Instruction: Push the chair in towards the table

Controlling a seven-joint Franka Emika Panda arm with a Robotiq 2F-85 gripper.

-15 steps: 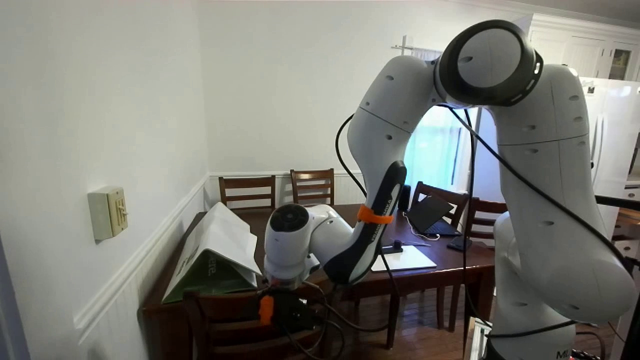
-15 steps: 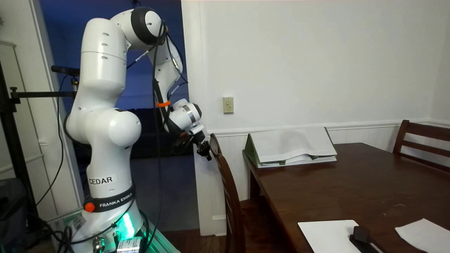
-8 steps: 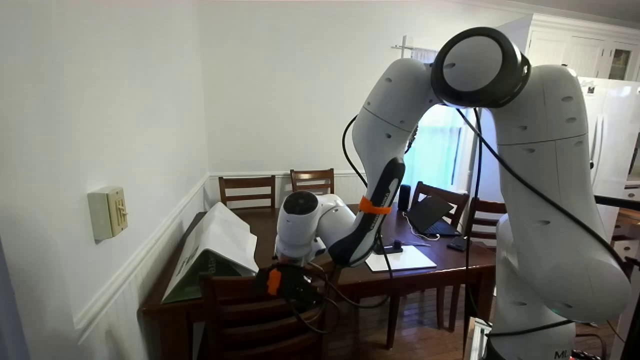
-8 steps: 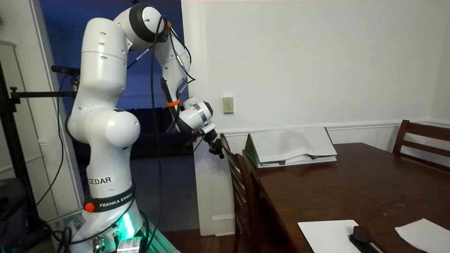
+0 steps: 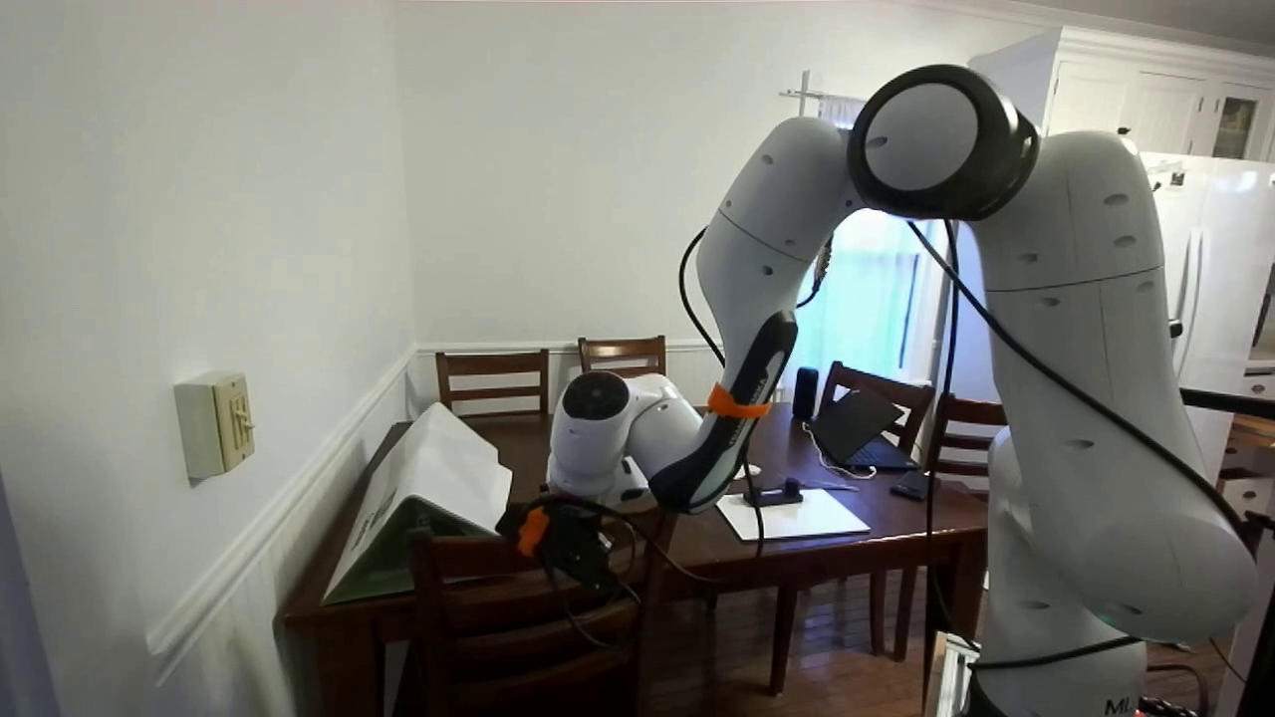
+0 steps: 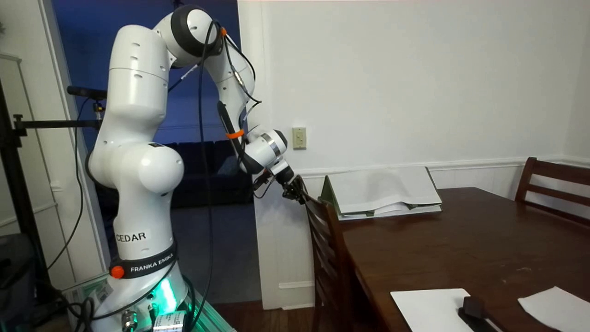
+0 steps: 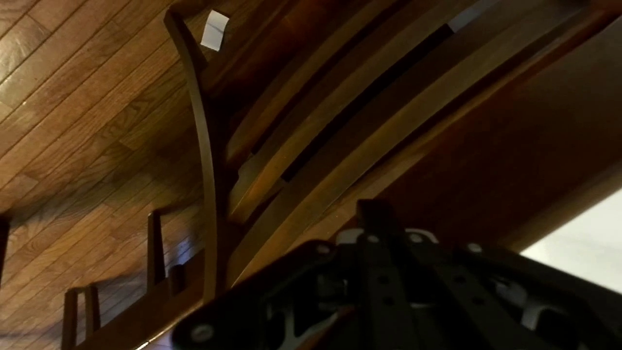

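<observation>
The chair is dark brown with a curved slatted back. It stands with its back to the robot in both exterior views (image 5: 430, 617) (image 6: 339, 258), and its slats fill much of the wrist view (image 7: 418, 114). The seat side is at the edge of the dark brown table (image 6: 461, 244), which also shows in an exterior view (image 5: 926, 513). My gripper (image 6: 300, 191) is at the upper chair back, at the top rail; whether it touches cannot be told for certain. In the wrist view the gripper (image 7: 376, 211) has its fingers together with nothing visible between them.
A green and white folded board (image 6: 382, 193) lies on the table by the wall. A white sheet (image 5: 797, 516), a laptop (image 5: 867, 443) and a phone-like item (image 5: 913, 486) lie on the table. Other chairs (image 5: 493, 373) stand around it. A cable (image 5: 687, 573) hangs from the arm.
My gripper has moved towards the table, with the arm reaching out further. The chair back has moved with it and is now closer to the table edge.
</observation>
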